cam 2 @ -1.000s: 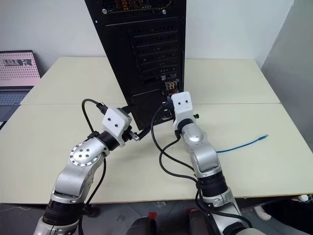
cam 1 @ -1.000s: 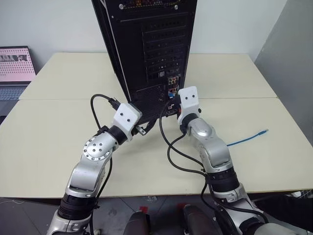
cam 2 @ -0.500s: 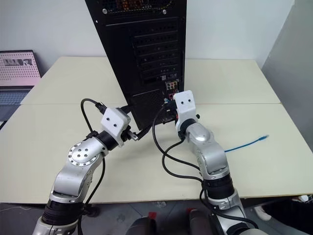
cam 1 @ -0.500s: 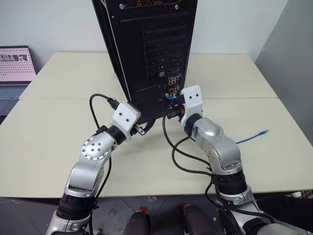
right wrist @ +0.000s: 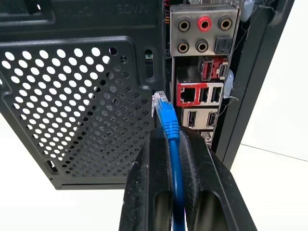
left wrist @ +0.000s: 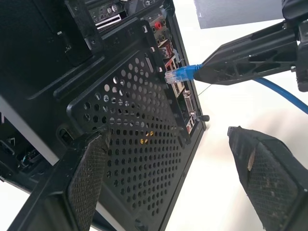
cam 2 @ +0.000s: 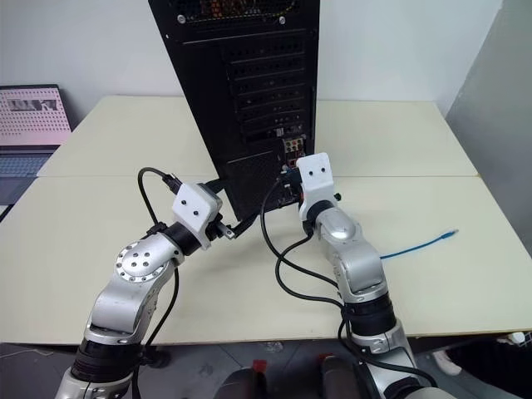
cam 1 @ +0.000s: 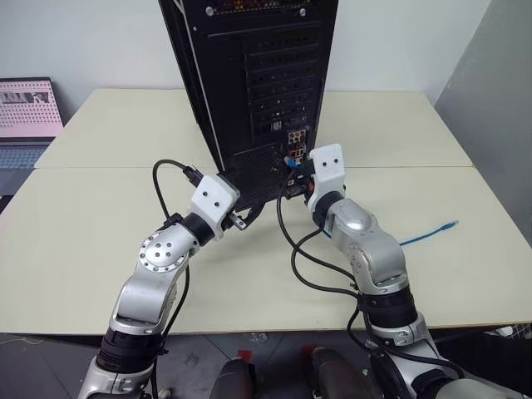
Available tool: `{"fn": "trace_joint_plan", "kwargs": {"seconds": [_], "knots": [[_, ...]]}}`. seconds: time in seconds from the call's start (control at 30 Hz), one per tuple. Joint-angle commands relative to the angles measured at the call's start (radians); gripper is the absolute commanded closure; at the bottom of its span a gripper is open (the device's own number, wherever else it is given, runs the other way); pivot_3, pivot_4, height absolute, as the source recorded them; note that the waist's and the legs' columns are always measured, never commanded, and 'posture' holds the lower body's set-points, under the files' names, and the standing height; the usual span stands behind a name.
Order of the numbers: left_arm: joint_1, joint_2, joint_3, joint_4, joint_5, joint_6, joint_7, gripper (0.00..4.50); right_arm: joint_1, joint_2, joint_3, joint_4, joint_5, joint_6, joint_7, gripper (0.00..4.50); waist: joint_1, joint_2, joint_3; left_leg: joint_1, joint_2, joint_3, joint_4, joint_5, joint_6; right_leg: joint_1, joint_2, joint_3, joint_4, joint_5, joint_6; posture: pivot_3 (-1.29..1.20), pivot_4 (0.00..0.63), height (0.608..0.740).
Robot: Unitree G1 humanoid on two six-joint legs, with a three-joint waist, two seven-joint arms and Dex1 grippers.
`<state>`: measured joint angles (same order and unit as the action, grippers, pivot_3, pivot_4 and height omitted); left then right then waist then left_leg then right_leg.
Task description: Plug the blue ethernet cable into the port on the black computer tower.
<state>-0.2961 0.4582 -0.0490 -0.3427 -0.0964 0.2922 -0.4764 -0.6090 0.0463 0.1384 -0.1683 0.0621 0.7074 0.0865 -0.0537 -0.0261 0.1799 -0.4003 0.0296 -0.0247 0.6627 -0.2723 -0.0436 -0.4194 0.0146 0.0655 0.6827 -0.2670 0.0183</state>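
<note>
Cream table (cam 1: 100,224), laptop (cam 1: 27,116) far left, black computer tower (cam 1: 249,75) centre

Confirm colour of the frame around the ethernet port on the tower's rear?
Red. The port sits in a red-framed block on the black computer tower, clearest in the right wrist view.

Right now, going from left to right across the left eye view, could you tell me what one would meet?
laptop → left gripper → black computer tower → right gripper, shut on the blue ethernet cable near its plug → the blue ethernet cable's free end on the table
</note>
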Motion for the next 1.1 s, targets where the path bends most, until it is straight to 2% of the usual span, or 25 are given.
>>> {"fn": "trace_joint_plan", "kwargs": {"seconds": [0.03,0.2,0.43,1.1], "knots": [[-0.014,0.008,0.021,-0.016,-0.001,-0.024,-0.006,0.38,-0.027,0.004,-0.028,-0.006,-0.007,-0.039,-0.023,4.50,0.000,0.000,0.000,0.000,0.000,0.000,0.000,0.000,0.000,0.000,0.000,0.000,0.000,0.000,0.000,0.00,0.150,0.740],[-0.013,0.006,0.022,-0.018,0.000,-0.023,-0.008,0.38,-0.031,0.007,-0.036,0.002,-0.006,-0.045,-0.037,4.50,0.001,0.000,0.000,0.000,0.000,0.000,0.000,0.000,0.000,0.000,0.000,0.000,0.000,0.000,0.000,0.00,0.150,0.740],[-0.009,0.006,0.024,-0.022,0.002,-0.021,-0.009,0.38,-0.007,-0.033,-0.035,-0.106,0.048,0.056,0.024,4.50,0.005,0.000,0.000,0.000,0.000,0.000,0.000,0.000,0.000,0.000,0.000,0.000,0.000,0.000,0.000,0.00,0.150,0.740],[-0.010,0.004,0.025,-0.025,0.005,-0.017,-0.013,0.38,-0.030,-0.014,-0.043,-0.015,0.029,-0.011,-0.022,4.50,0.004,0.000,0.000,0.000,0.000,0.000,0.000,0.000,0.000,0.000,0.000,0.000,0.000,0.000,0.000,0.00,0.150,0.740]]}}
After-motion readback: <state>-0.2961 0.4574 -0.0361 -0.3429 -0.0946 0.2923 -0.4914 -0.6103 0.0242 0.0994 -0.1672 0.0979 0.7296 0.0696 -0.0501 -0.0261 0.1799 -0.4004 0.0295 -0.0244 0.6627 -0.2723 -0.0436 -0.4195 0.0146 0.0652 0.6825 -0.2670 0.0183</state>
